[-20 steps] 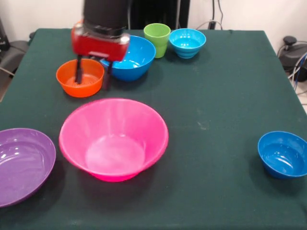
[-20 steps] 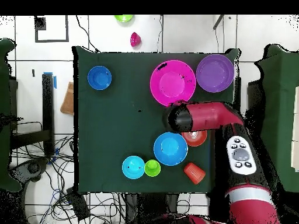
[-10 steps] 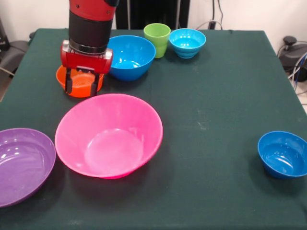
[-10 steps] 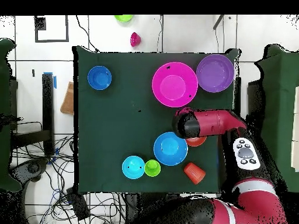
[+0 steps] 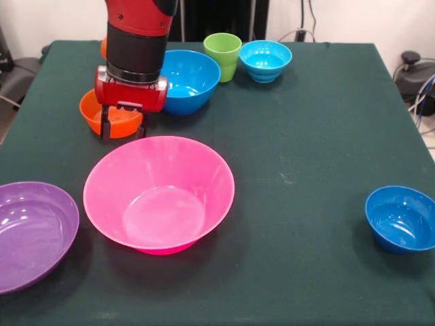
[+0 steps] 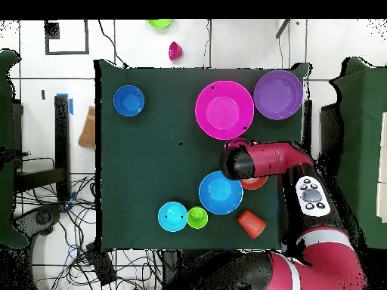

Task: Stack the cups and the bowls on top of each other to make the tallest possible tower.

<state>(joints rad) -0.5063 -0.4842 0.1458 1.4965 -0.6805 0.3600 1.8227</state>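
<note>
My gripper [image 5: 122, 129] is open, low over the table. Its two fingers are in front of the small orange bowl [image 5: 90, 112], just behind the huge pink bowl [image 5: 160, 193]. The medium blue bowl [image 5: 190, 81] stands beside the arm. The lime green cup [image 5: 222, 54] and the small cyan bowl [image 5: 265, 60] stand behind it. Only a sliver of the orange cup [image 5: 104, 47] shows behind the arm; it shows whole in the overhead view [image 6: 252, 223]. The purple bowl [image 5: 30, 231] is at the near left and the dark blue bowl [image 5: 401, 219] at the near right. Nothing is stacked.
The dark green table [image 5: 306, 136] ends just behind the cups. In the overhead view my arm [image 6: 272, 160] covers most of the orange bowl. A small green thing [image 6: 160, 23] and a small pink thing [image 6: 174, 51] lie on the floor beyond the table.
My gripper has moved from over the pink bowl's back rim to just behind it and come lower. The pink bowl was nudged a little sideways and back. The orange bowl has hardly moved.
</note>
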